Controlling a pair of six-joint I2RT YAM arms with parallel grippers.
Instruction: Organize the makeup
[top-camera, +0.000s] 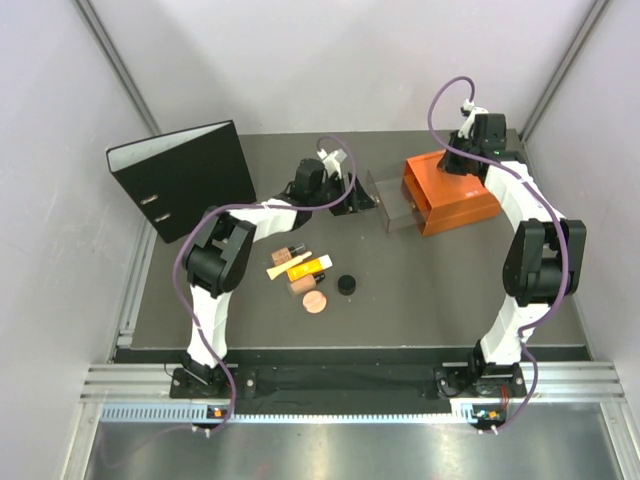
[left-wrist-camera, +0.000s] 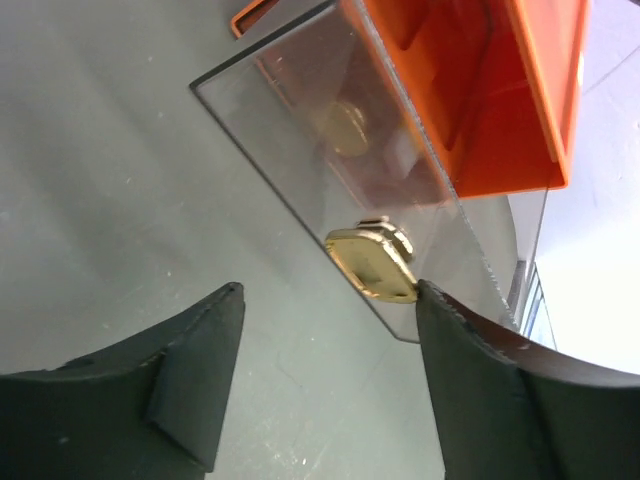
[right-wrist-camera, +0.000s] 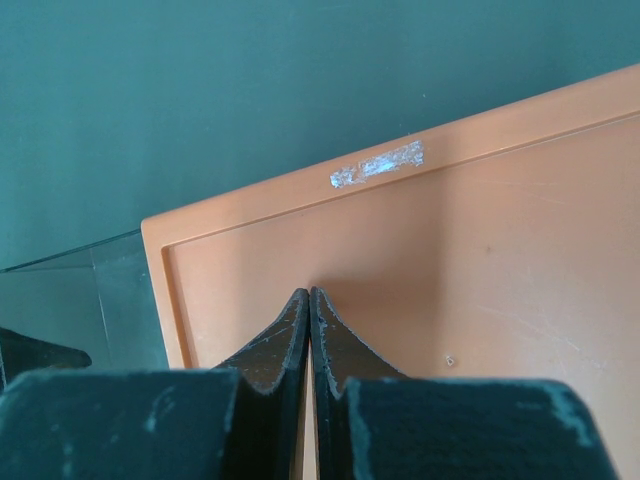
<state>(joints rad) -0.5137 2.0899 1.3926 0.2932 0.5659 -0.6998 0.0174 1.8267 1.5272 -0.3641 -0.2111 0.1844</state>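
Nearest me, the makeup (top-camera: 305, 272) is lying bunched in the middle of the surface (top-camera: 420, 300), well apart from every edge, with the compact (top-camera: 315, 302) and black jar (top-camera: 347, 285) sitting at its near side. Beyond it, the left gripper (left-wrist-camera: 330, 290) is hovering with jaws apart, the gold knob (left-wrist-camera: 372, 262) of the clear drawer (left-wrist-camera: 300, 130) sitting between them, just beside one finger. Farthest back, the right gripper (right-wrist-camera: 309, 292) is holding its jaws together over the orange box (right-wrist-camera: 450, 260), near its rim.

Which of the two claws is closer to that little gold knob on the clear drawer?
Left. The left gripper, open, sits right at the gold knob, one finger beside it. The right gripper, shut, is over the orange box, beyond the drawer.
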